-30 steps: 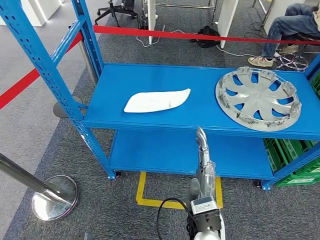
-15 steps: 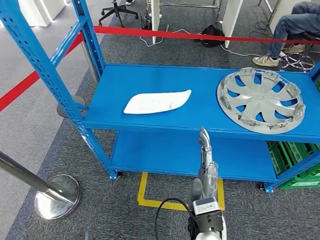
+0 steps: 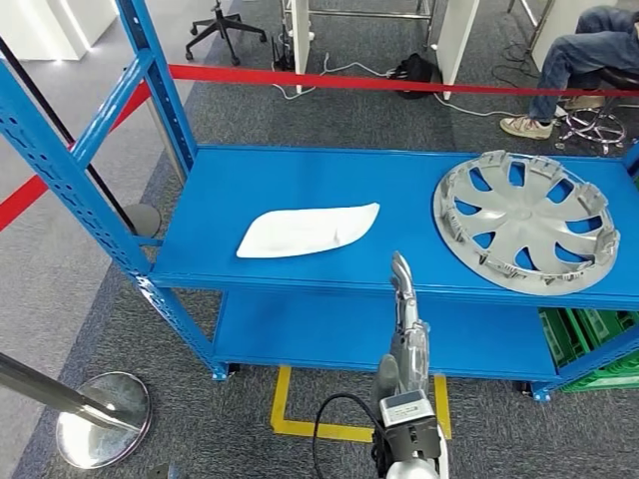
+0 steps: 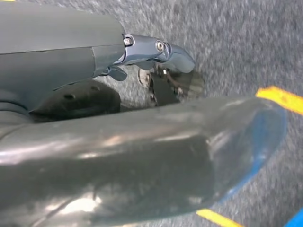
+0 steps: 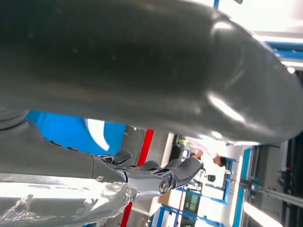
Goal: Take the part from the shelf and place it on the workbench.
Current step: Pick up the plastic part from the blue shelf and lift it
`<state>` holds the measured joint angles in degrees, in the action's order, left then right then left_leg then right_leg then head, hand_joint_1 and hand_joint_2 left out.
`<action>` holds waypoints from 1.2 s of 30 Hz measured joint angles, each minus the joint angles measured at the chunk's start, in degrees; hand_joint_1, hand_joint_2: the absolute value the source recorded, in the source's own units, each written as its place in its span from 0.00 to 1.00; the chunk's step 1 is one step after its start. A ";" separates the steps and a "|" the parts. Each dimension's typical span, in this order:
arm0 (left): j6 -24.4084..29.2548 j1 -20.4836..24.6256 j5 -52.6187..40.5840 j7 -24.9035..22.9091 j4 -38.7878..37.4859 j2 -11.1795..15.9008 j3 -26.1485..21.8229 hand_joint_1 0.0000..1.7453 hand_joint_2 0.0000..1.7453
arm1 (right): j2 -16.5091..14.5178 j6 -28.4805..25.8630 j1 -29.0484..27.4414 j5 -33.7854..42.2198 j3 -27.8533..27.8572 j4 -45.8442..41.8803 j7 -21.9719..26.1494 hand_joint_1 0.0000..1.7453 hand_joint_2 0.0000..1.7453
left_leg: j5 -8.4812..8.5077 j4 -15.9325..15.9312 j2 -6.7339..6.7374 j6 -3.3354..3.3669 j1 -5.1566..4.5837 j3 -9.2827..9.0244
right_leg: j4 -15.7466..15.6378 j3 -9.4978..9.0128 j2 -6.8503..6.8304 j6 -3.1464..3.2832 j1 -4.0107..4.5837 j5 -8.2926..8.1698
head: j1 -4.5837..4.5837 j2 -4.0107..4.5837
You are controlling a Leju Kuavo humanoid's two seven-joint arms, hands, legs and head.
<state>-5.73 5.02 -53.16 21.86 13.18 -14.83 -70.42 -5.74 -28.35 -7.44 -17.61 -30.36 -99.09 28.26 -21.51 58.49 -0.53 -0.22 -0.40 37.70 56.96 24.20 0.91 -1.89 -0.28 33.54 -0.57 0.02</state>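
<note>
Left hand (image 4: 118,156) hangs over grey carpeted floor (image 4: 246,42), thick grey thumb across the view, darker fingers (image 4: 157,49) stretched out with nothing in them; yellow floor tape (image 4: 282,98) just beyond.

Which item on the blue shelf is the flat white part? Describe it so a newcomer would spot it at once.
Start at the blue shelf and look at its upper deck. The white part lies flat left of centre, just beyond the raised right robot hand. It is a slim, pointed white panel, unlike the round silver hubcap at the deck's right end.
</note>
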 joint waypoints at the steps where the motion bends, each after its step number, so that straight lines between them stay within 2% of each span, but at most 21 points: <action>1: 0.19 0.02 0.02 0.00 0.00 -0.01 0.00 0.00 0.00 | 0.00 0.00 0.08 -0.04 -0.01 -0.02 0.02 0.00 0.00 | -0.26 -0.32 0.00 0.30 0.15 -0.32 | -0.06 -0.26 -0.10 -0.30 0.03 0.29 | 0.04 0.00; 3: 0.50 0.08 0.06 0.14 0.00 -0.02 0.00 0.00 0.00 | 0.00 -0.01 0.25 -0.02 -0.02 -0.07 0.09 0.00 0.00 | -0.80 -0.93 0.02 0.83 0.52 -1.13 | 3.37 1.33 -0.33 -0.95 0.06 2.07 | 0.31 0.00; 5: 0.61 0.12 0.13 0.28 0.00 -0.01 0.00 0.00 0.00 | 0.01 0.01 0.28 0.09 -0.01 -0.08 0.13 0.00 0.00 | -1.43 -1.04 0.02 1.08 0.58 -1.64 | 11.44 6.40 -0.44 -1.39 -0.05 4.93 | 0.55 0.00; 6: 0.62 0.11 0.16 0.30 0.00 -0.01 0.00 0.00 0.00 | 0.01 0.02 0.24 0.15 0.01 -0.07 0.13 0.00 0.00 | -1.76 -1.04 0.00 1.06 0.59 -1.89 | 15.11 9.16 -0.44 -1.53 -0.10 5.68 | 0.61 0.00; 7: 0.63 0.05 0.17 0.31 0.00 -0.01 0.00 0.00 0.00 | 0.01 0.03 0.20 0.17 0.02 -0.07 0.13 0.00 0.00 | -2.10 -1.04 -0.04 0.99 0.62 -2.26 | 17.02 11.16 -0.45 -1.65 -0.16 5.19 | 0.66 0.00; 8: 0.63 0.00 0.17 0.31 0.00 -0.01 0.00 0.00 0.00 | 0.01 0.04 0.19 0.19 0.04 -0.07 0.13 0.00 0.00 | -2.48 -1.04 -0.11 0.86 0.68 -2.81 | 16.60 12.05 -0.45 -1.76 -0.23 3.28 | 0.68 0.00; 9: 0.64 -0.03 0.17 0.31 0.00 -0.01 0.00 0.00 0.00 | 0.01 0.05 0.19 0.19 0.04 -0.07 0.13 0.00 0.00 | -2.90 -1.04 -0.20 0.66 0.79 -3.49 | 14.05 11.85 -0.47 -1.88 -0.33 0.33 | 0.71 0.00; 11: 0.64 0.02 0.17 0.32 0.00 0.02 0.00 0.00 0.00 | 0.01 0.08 0.21 0.46 0.04 -0.06 0.29 0.00 0.00 | -3.81 -0.94 -0.37 -0.02 0.90 -4.75 | 6.65 9.84 -0.47 -2.12 -0.56 -5.20 | 0.86 0.00; 12: 0.66 0.07 0.17 0.35 0.00 0.04 0.00 0.00 0.00 | 0.01 0.11 0.19 0.80 0.05 -0.05 0.46 0.00 0.00 | -4.11 -0.90 -0.45 -0.40 0.85 -5.12 | 4.14 8.95 -0.38 -1.90 -0.59 -6.48 | 0.97 0.00; 17: 0.68 0.17 0.15 0.66 0.00 0.10 0.01 0.00 0.00 | -0.10 0.61 -0.01 2.65 0.14 -0.24 1.34 0.00 0.00 | -5.00 -0.23 -0.40 -1.82 0.88 -4.91 | 2.39 8.39 -0.07 0.32 -0.45 -6.85 | 0.80 0.00; 18: 0.67 0.20 0.15 0.71 0.00 0.10 0.01 0.00 0.00 | -0.16 0.66 0.00 2.84 0.15 -0.35 1.37 0.00 0.00 | -6.28 1.79 -0.31 -2.04 0.91 -3.96 | 2.31 8.36 -0.14 0.67 -0.50 -6.89 | 0.71 0.00; 21: 0.66 0.17 0.16 0.79 0.00 0.10 0.01 0.00 0.00 | -0.25 0.72 -0.04 3.17 0.24 -0.51 1.46 0.00 0.00 | -11.31 12.97 -0.17 -2.31 0.89 1.66 | 2.30 8.42 -0.32 1.16 -0.37 -6.80 | 0.53 0.00; 22: 0.64 0.13 0.17 0.79 0.00 0.10 0.00 0.00 0.00 | -0.25 0.77 -0.07 3.23 0.27 -0.51 1.44 0.00 0.00 | -11.67 15.28 -0.17 -2.23 0.88 2.96 | 2.30 8.40 -0.32 1.22 -0.31 -6.76 | 0.51 0.00; 23: 0.62 0.11 0.22 0.83 0.00 0.10 0.00 0.00 0.00 | -0.25 0.90 -0.08 3.32 0.29 -0.50 1.34 0.00 0.00 | -10.83 15.41 -0.17 -2.08 0.87 3.21 | 2.30 8.31 -0.29 1.26 -0.27 -6.71 | 0.51 0.00; 24: 0.58 0.11 0.30 0.89 0.00 0.10 0.00 0.00 0.00 | -0.25 1.09 -0.07 3.41 0.31 -0.50 1.15 0.00 0.00 | -9.00 13.30 -0.17 -1.87 0.84 2.34 | 2.30 8.16 -0.24 1.27 -0.24 -6.64 | 0.52 0.00; 26: 0.50 0.16 0.45 1.07 0.00 0.08 0.00 0.00 0.00 | -0.25 1.51 -0.02 3.55 0.32 -0.49 0.71 0.00 0.00 | -4.87 5.72 -0.15 -1.36 0.71 -1.19 | 2.36 7.82 -0.15 1.08 -0.10 -6.39 | 0.50 0.00; 27: 0.47 0.22 0.49 1.14 0.00 0.06 0.00 0.00 0.00 | -0.25 1.65 0.00 3.57 0.34 -0.49 0.56 0.00 0.00 | -3.84 2.44 -0.13 -1.18 0.67 -2.75 | 2.42 7.77 -0.10 0.85 0.03 -6.23 | 0.50 0.00; 29: 0.46 0.29 0.52 1.18 0.00 -0.03 0.00 0.00 0.00 | -0.25 1.85 0.03 3.60 0.39 -0.49 0.39 0.00 0.00 | -3.68 -0.45 -0.14 -0.91 0.55 -4.01 | 2.30 7.79 -0.08 0.28 0.22 -6.05 | 0.55 0.00; 32: 0.46 0.18 0.62 1.22 0.00 -0.14 0.00 0.00 0.00 | -0.25 2.07 0.10 3.37 0.46 -0.48 0.16 0.00 0.00 | -3.66 -1.04 -0.17 -0.17 0.78 -4.25 | 2.63 7.97 -0.23 -0.68 0.12 -5.50 | 0.71 0.00; 34: 0.45 0.21 0.80 1.29 0.00 -0.26 0.00 0.00 0.00 | -0.25 2.24 0.30 2.06 0.48 -0.42 -0.44 0.00 0.00 | -3.66 -1.26 -0.12 0.30 0.97 -4.44 | 7.14 10.18 -0.39 -1.25 0.07 -2.99 | 1.08 0.00; 36: 0.45 0.21 0.93 1.35 0.00 -0.43 0.00 0.00 0.00 | -0.09 2.41 0.73 -1.20 0.48 -0.01 -1.86 0.00 0.00 | -3.80 -1.26 -0.08 0.55 0.94 -4.49 | 14.87 14.24 -0.45 -1.63 0.02 0.23 | 1.36 0.00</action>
<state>-5.28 5.24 -52.22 23.21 13.18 -15.26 -70.42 -5.83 -25.94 -6.71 -18.81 -29.88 -99.10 26.40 -25.31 57.23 -0.61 0.33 0.55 33.21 71.83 38.44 0.46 -3.51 -0.26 33.76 0.79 0.02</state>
